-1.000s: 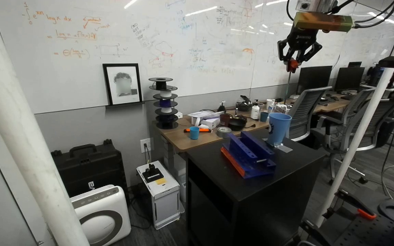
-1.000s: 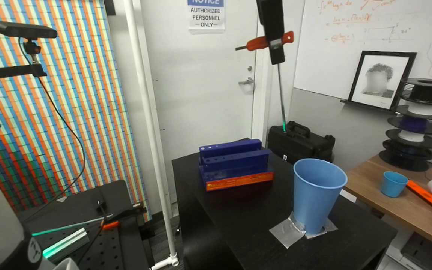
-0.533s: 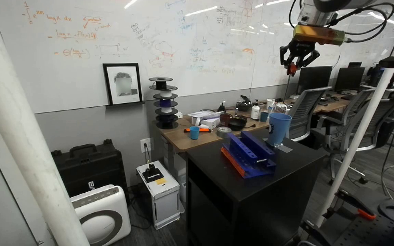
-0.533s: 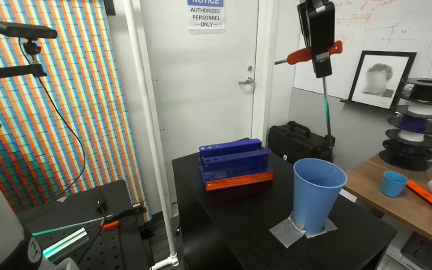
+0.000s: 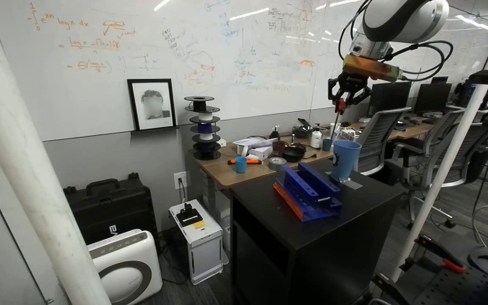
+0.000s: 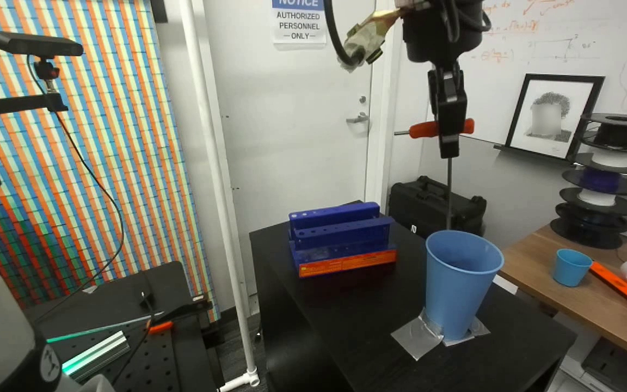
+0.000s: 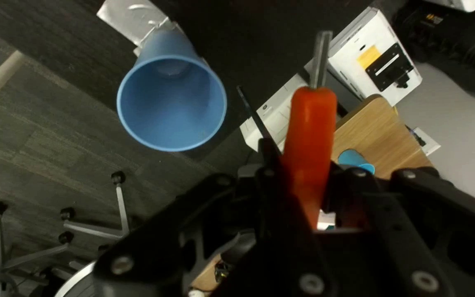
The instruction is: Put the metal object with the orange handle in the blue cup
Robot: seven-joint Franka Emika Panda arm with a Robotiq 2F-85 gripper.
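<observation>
Gripping a slender tool with a thin grey metal shaft and an orange-red handle (image 7: 309, 128), the black pincer (image 7: 303, 159) is closed firmly on that handle in the wrist view. The shaft's tip shows beside the mouth of a tall light-blue plastic cup (image 7: 171, 103), not over it. I take the step in hand to be lining up above the cup; the next move probably calls for a sideways shift, tip clear of the rim, then lowering and letting go.

In an exterior view, the cup stands upright on the black table (image 6: 346, 305). The handle lies nearly level, its short metal stub toward the left, while the long shaft hangs almost plumb; I cannot tell whether the cup hides its end.

In an exterior view, with a dark-blue slotted rack (image 5: 307, 192) near the cup, the shaft leans, pointing down to just left of the rim.
</observation>
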